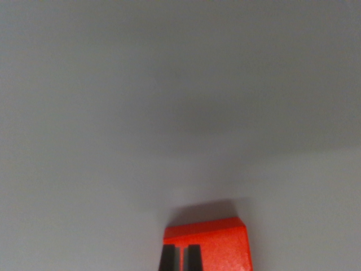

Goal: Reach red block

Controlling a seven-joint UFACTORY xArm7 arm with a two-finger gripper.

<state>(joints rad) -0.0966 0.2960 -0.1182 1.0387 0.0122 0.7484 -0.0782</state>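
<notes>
Red block (217, 243) on a pale grey surface (169, 113), we see 2 dark fingertips (194, 257) of our gripper (180, 258) nearly together over its left part, holding nothing.

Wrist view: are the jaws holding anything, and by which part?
No, nothing. The gripper tips show dark, close together, in front of the red rectangular block on the grey surface; contact is not visible.
</notes>
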